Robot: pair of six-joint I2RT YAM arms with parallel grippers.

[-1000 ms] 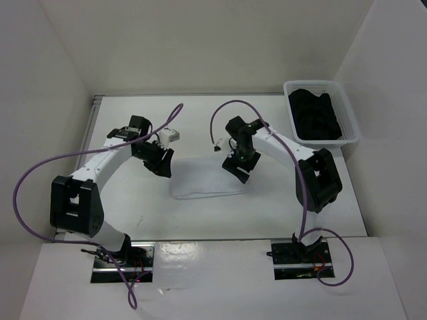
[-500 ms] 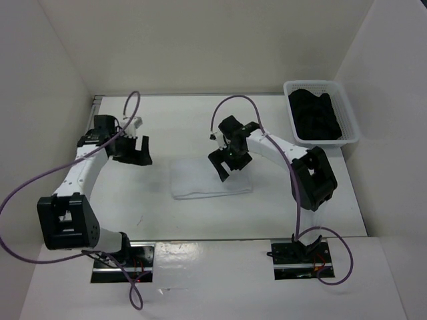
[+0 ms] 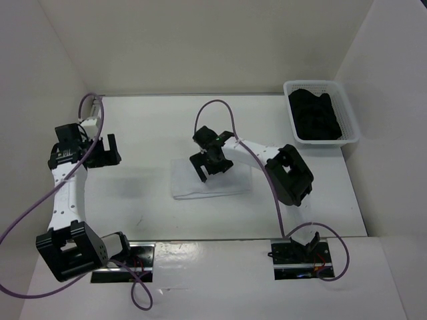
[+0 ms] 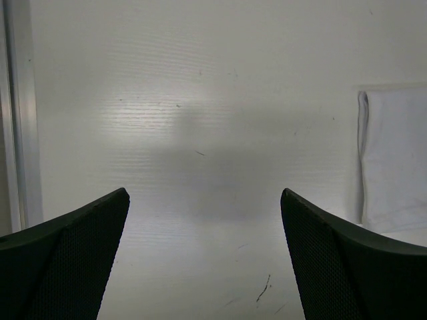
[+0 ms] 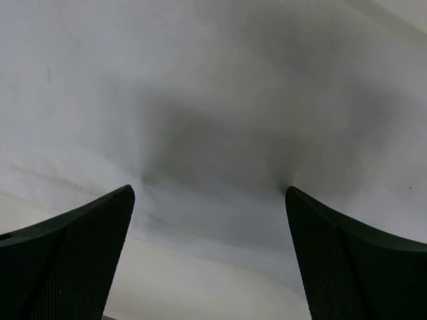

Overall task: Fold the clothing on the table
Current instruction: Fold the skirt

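The clothing (image 3: 212, 183) is a white folded rectangle lying flat in the middle of the table (image 3: 150, 123). My right gripper (image 3: 211, 167) hovers low over its middle, open, with nothing between its fingers. In the right wrist view the gripper (image 5: 210, 190) spans wrinkled white fabric (image 5: 200, 100), shadowed beneath it. My left gripper (image 3: 111, 152) is open and empty, well off to the left near the table's left rim. The left wrist view shows that gripper (image 4: 204, 193) over bare tabletop, with the clothing (image 4: 393, 160) at the right edge of the picture.
A white mesh basket (image 3: 349, 113) holding a black garment (image 3: 315, 117) stands at the back right corner. White walls close in the table on three sides. A metal rim (image 4: 19, 120) runs along the table's left edge. Purple cables loop over both arms.
Both grippers have opened. The left arm has swung away from the clothing to the table's left side. The right gripper has shifted left over the clothing.
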